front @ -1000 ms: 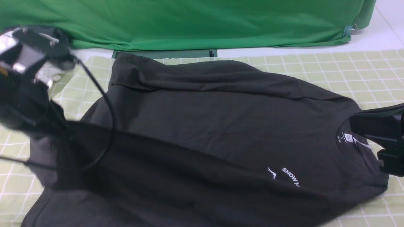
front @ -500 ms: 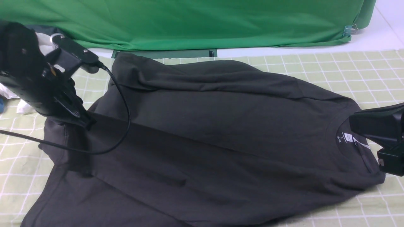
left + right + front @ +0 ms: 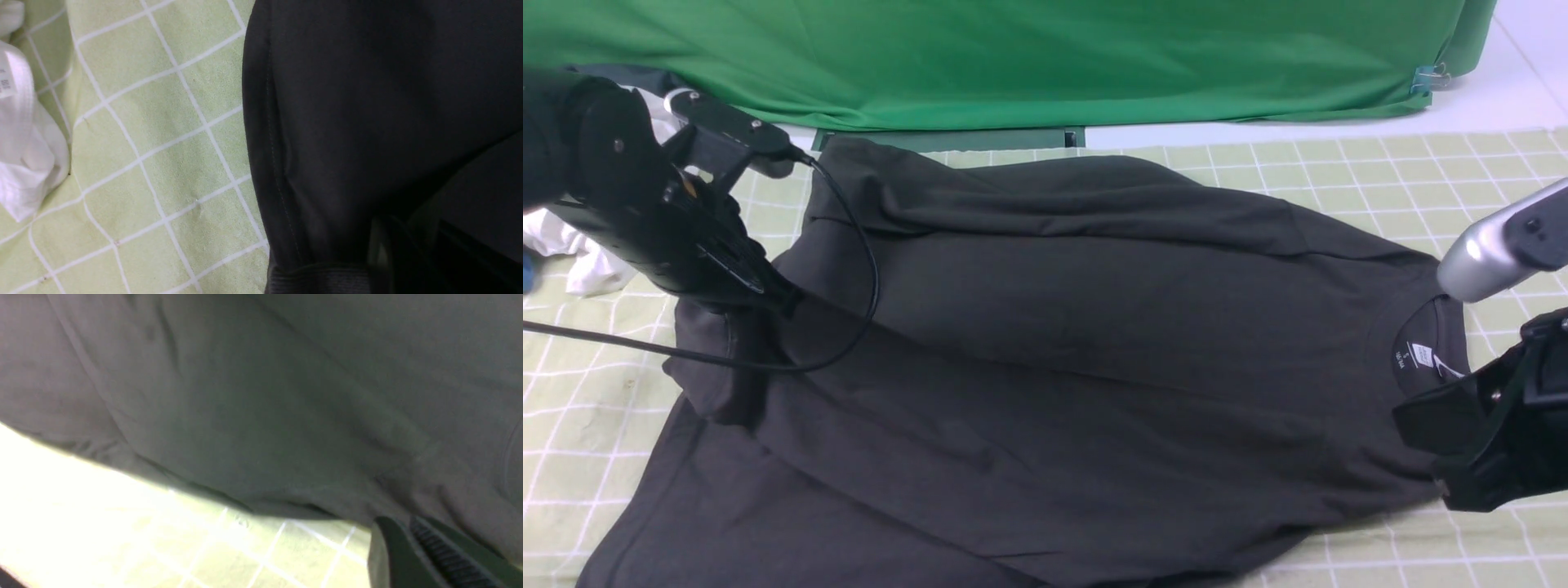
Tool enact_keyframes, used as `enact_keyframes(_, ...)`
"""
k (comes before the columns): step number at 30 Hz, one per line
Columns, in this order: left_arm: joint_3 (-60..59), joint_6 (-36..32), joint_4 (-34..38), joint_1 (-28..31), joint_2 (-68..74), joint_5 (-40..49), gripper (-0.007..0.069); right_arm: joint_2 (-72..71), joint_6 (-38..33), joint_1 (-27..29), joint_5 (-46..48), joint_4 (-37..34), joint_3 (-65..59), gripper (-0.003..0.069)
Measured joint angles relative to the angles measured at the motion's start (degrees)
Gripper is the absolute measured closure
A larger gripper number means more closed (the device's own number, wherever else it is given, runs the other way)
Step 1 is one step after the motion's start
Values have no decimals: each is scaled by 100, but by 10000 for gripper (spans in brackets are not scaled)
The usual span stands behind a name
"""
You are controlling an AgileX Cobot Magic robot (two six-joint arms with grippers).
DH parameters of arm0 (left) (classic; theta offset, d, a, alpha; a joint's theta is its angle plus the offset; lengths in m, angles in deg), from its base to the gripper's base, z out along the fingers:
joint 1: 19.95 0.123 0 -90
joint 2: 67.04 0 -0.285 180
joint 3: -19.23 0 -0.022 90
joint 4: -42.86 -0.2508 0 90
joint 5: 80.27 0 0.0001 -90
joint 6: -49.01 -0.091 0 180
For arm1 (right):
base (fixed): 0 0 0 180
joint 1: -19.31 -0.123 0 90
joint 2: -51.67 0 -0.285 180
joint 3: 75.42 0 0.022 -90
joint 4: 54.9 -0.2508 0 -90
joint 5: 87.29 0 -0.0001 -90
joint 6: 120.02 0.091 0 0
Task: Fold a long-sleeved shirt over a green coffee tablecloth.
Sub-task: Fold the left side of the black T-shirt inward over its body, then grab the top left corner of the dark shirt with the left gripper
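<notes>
- The long-sleeved shirt (image 3: 1094, 327) was spread on the green coffee tablecloth (image 3: 1339, 171), collar beside the right gripper (image 3: 1421, 445), folded sleeve touched by the left gripper (image 3: 778, 299).
- Both jaws were nearly closed; the shirt was held right; left's pinch could not be told.
- Sleeve folding was judged underway; a fresh edge must be gripped next.
</notes>
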Motion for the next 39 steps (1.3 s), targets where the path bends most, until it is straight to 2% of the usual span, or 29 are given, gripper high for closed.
enact_keyframes(2,0,-4,-8,0,0,0,563,19,0,0,11,-14,0,592)
enact_keyframes(5,0,22,-115,0,57,0,456,37,0,0,11,-39,11,589)
enact_keyframes(6,0,33,-135,0,65,0,449,37,0,0,11,-39,11,589)
enact_keyframes(9,0,275,-297,0,106,0,330,37,5,0,11,-58,12,589)
enact_keyframes(10,0,299,-297,0,106,0,322,37,5,0,11,-58,12,589)
enact_keyframes(11,30,607,-495,0,106,6,258,37,11,0,11,-58,17,589)
enact_keyframes(15,376,1512,-875,6,151,31,172,37,16,0,11,-62,17,586)
enact_keyframes(20,1364,1788,-800,120,521,118,157,37,35,0,12,-172,17,578)
enact_keyframes(28,3147,1820,-415,311,2121,520,195,37,45,0,17,-246,17,568)
enact_keyframes(35,3787,1820,-196,331,3049,574,204,37,172,0,10,-260,17,568)
enact_keyframes(39,3868,1703,388,331,3378,635,204,37,185,0,-41,-267,17,568)
